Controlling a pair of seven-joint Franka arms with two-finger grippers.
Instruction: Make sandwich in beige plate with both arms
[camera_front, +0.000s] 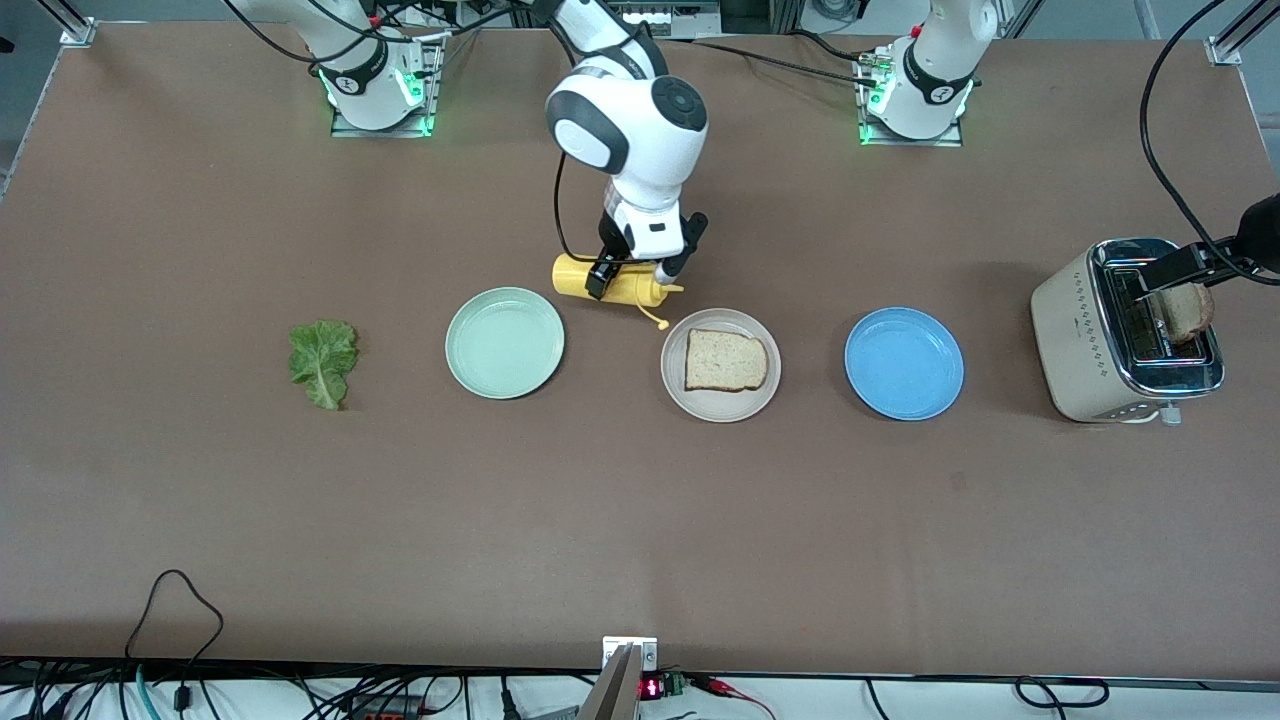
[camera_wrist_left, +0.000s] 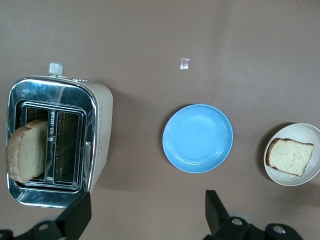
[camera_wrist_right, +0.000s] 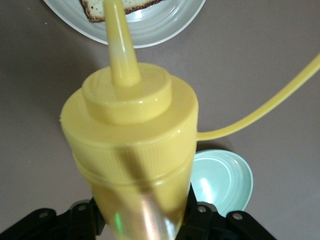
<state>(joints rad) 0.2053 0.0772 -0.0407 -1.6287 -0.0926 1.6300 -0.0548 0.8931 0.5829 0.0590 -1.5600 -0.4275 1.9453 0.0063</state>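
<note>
Yellow plastic squeeze bottle (camera_front: 612, 281) is sitting clamped in your right gripper (camera_front: 634, 277); be tilting its nozzle toward the bread slice (camera_front: 726, 360) on the beige plate (camera_front: 677, 388), while your left gripper (camera_wrist_left: 145, 217) is hovering wide open, empty, over the toaster (camera_front: 1085, 335).

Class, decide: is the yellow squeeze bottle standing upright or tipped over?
Tipped. The yellow squeeze bottle lies sideways in the right claw, nozzle pointing toward the beige plate.

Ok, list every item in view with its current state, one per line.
Beige plate: one bread slice on it, no lettuce yet.
Lettuce: flat on the table, untouched.
Mustard bottle: gripped and tipped, nozzle toward the beige plate.
Toaster: second slice sticking up from a slot.
Green plate: empty.
Blue plate: empty.
Right gripper: shut on the bottle.
Left gripper: open, over the toaster.
</note>
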